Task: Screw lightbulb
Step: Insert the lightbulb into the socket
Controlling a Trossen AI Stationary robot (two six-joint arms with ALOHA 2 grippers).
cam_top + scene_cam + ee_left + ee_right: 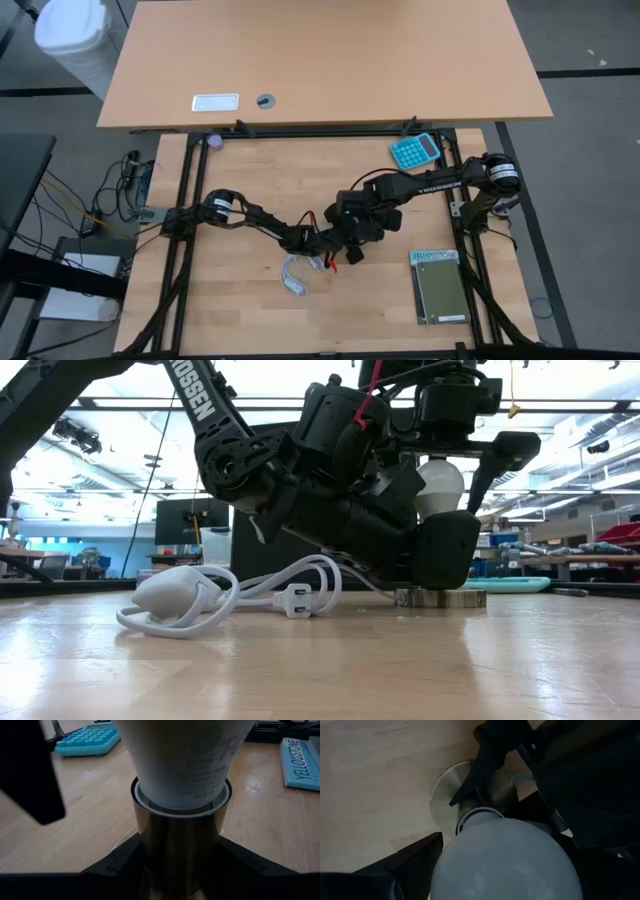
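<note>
The white lightbulb [441,484] stands upright, its narrow end [180,790] in the collar of a metal lamp socket [180,835]. The socket's round grey disc [446,795] lies flat on the table. My left gripper [180,870] comes in low from the table's left and is shut on the socket. My right gripper [505,875] hangs above the bulb, pointing down. It is open, with one finger [492,472] on each side of the bulb's round top, and a gap shows beside the bulb in the low view. My left gripper pinches the socket's upright metal barrel [150,851] between its two fingers [112,866], below the collar. The fingers come in nearly level from the table's left side and lie across the barrel. The socket stands upright with its disc [440,597] on the table.
The socket's white cable with plug and switch [225,595] lies coiled toward the near left of the socket [295,275]. A teal calculator [415,151] lies at the far right, a green book [440,287] at the near right. A second table [320,60] stands beyond the far edge.
</note>
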